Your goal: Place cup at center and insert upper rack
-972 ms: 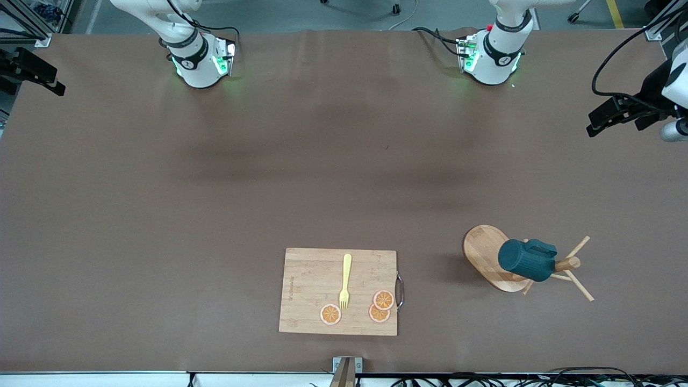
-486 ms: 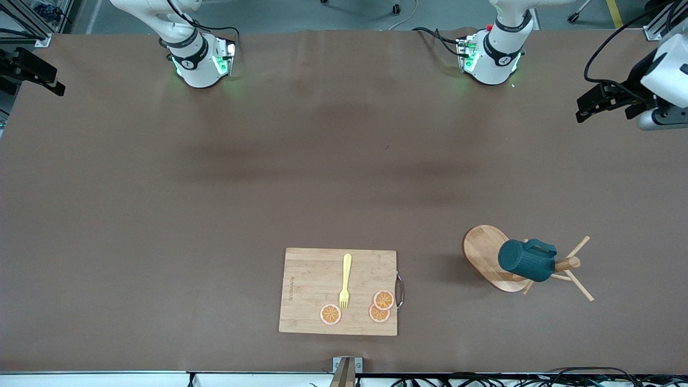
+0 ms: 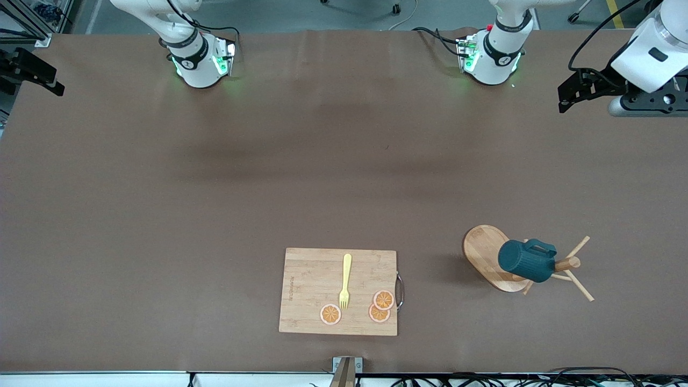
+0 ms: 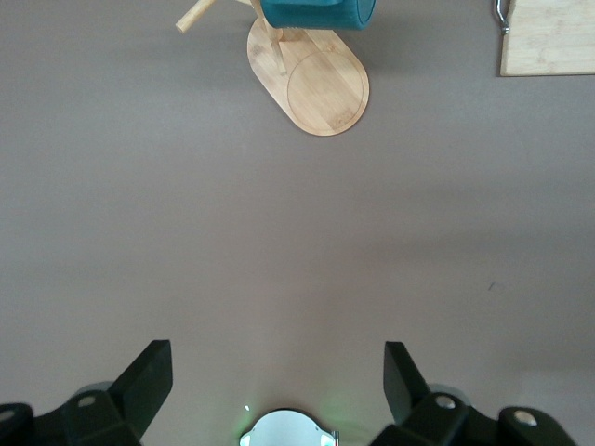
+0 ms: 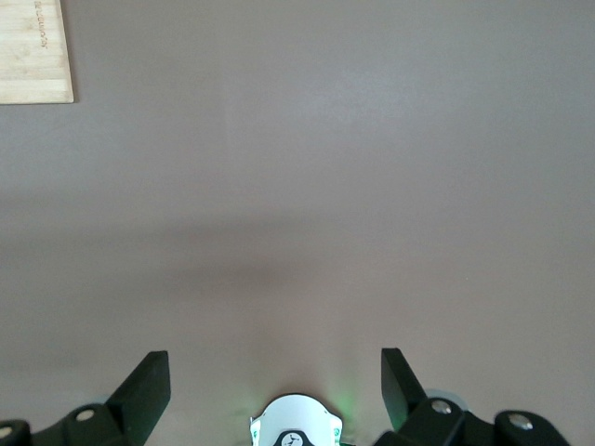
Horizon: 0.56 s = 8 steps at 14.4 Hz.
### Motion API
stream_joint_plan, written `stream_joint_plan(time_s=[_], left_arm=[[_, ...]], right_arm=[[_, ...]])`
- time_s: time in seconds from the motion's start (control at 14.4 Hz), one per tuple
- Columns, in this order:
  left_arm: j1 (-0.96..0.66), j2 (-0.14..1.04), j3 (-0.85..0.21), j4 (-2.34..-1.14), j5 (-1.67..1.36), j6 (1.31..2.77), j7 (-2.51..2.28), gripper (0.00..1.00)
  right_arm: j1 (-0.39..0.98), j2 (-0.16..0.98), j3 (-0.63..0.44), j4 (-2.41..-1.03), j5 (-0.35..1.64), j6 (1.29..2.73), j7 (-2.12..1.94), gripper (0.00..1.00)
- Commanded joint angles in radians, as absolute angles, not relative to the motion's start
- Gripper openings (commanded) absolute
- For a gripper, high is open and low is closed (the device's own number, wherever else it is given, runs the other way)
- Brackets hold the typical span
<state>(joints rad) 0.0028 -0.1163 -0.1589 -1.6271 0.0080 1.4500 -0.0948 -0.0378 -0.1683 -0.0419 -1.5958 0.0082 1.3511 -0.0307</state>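
The dark teal cup (image 3: 525, 261) hangs on a peg of the upper rack, a light wooden mug tree with an oval base (image 3: 482, 248) and a round post (image 3: 568, 263). It stands toward the left arm's end of the table, near the front camera. The left wrist view catches the cup (image 4: 316, 11) and the oval base (image 4: 321, 88) at its edge. My left gripper (image 3: 571, 92) (image 4: 279, 358) hangs open and empty over bare table at the left arm's end, well apart from the rack. My right gripper (image 3: 54, 80) (image 5: 276, 367) waits open over the right arm's end.
A bamboo cutting board (image 3: 312, 279) lies near the front edge at mid-table, with a yellow fork (image 3: 345, 282) and three orange slices (image 3: 382, 299) on it. Its metal handle (image 3: 399, 290) faces the rack. The arm bases (image 3: 200, 62) (image 3: 492, 59) stand along the table edge farthest from the front camera.
The left arm's hand has swung inward from the table's end, more of its white wrist now showing. The right arm, cup and rack have not moved.
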Motion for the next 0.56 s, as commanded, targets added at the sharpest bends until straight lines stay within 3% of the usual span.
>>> stream_joint_plan(time_s=[0.0, 0.49], left_arm=[[0.017, -0.123, -0.155, -1.611, -0.009, 1.439, -0.075, 1.0], [0.021, -0.117, -0.15, -1.592, -0.028, 1.436, -0.08, 1.0]], right_arm=[[-0.038, -0.186, -0.037, -1.615, -0.012, 1.359, -0.034, 1.0], [-0.031, -0.186, -0.037, -1.618, -0.014, 1.353, -0.037, 1.0]])
